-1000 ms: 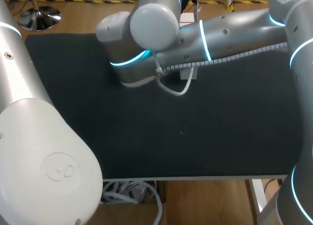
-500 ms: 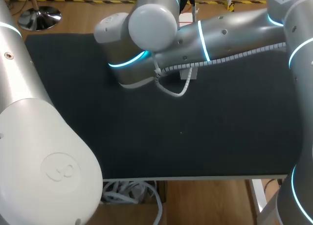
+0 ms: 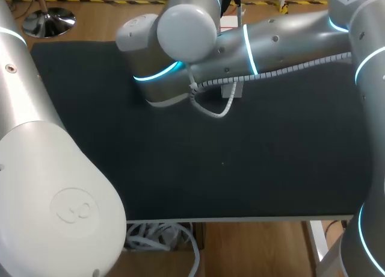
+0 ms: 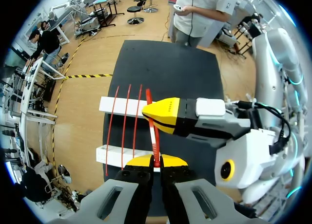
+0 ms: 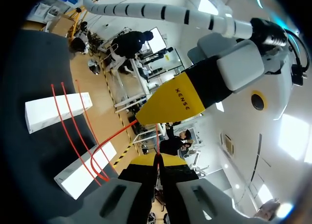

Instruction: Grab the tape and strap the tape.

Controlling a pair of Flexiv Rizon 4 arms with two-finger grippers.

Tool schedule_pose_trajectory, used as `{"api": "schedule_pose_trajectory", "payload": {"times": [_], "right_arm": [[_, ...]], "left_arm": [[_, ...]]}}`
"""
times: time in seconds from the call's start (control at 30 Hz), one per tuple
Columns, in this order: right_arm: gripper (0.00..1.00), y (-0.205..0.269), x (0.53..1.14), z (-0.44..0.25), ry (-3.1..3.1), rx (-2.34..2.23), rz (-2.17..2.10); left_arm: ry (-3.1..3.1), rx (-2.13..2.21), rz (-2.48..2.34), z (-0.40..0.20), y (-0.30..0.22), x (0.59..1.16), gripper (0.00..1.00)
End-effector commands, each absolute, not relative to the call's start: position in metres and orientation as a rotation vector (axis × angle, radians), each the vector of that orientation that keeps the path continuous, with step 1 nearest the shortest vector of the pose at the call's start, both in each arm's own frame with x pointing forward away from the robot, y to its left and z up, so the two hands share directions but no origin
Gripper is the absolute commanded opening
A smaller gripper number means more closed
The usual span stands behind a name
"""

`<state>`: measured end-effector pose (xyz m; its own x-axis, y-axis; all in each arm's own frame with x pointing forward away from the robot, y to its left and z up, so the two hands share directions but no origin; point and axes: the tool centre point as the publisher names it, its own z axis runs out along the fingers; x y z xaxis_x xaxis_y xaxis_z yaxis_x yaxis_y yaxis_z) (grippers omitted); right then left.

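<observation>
The tape is a thin red strap [image 4: 154, 136] stretched between my two grippers above the black table [image 4: 195, 73]. In the left wrist view my left gripper [image 4: 156, 161] is shut on the strap's near end. Just ahead, my right gripper [image 4: 150, 115] pinches the same strap. In the right wrist view the right gripper [image 5: 158, 159] is shut on the red strap [image 5: 117, 134], which loops down towards the white blocks, and the left gripper [image 5: 146, 119] grips it ahead. Both grippers' fingers and the strap they hold are out of the head view, beyond its top edge.
Two long white blocks [image 4: 117, 105] [image 4: 111, 156] lie side by side near the table's edge. Three more red straps [image 4: 126, 121] run across them. The black mat [image 3: 240, 168] fills the table in the head view, and my left arm [image 3: 36, 168] stands at its left.
My right arm's elbow has shifted a little to the left in the head view. Nothing else differs.
</observation>
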<state>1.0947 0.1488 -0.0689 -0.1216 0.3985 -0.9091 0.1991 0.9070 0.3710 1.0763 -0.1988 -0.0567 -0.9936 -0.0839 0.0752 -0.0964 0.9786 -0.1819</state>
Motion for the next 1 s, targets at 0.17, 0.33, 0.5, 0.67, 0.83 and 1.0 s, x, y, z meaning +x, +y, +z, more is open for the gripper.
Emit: {"api": "schedule_pose_trajectory", "payload": {"times": [0.17, 0.33, 0.5, 0.67, 0.83, 1.0], "right_arm": [[0.00, 0.1527, 1.0898, -0.0675, 1.716, 0.464, 0.178], [0.00, 0.1535, 1.0888, -0.0673, 1.710, 0.475, 0.179], [0.00, 0.1523, 1.0876, -0.0664, 1.704, 0.487, 0.178], [0.00, 0.1503, 1.0882, -0.0648, 1.693, 0.499, 0.175], [0.00, 0.1519, 1.0878, -0.0644, 1.693, 0.498, 0.179], [0.00, 0.1521, 1.0876, -0.0646, 1.689, 0.504, 0.173]], "left_arm": [[-3.057, 0.139, 0.282, -0.0559, -0.1990, 1.0765, 0.00], [-3.057, 0.139, 0.282, -0.0559, -0.1990, 1.0765, 0.00], [-3.057, 0.139, 0.282, -0.0559, -0.1990, 1.0765, 0.00], [-3.057, 0.139, 0.282, -0.0559, -0.1990, 1.0765, 0.00], [-3.057, 0.139, 0.282, -0.0559, -0.1990, 1.0765, 0.00], [-3.057, 0.139, 0.282, -0.0559, -0.1990, 1.0765, 0.00]]}}
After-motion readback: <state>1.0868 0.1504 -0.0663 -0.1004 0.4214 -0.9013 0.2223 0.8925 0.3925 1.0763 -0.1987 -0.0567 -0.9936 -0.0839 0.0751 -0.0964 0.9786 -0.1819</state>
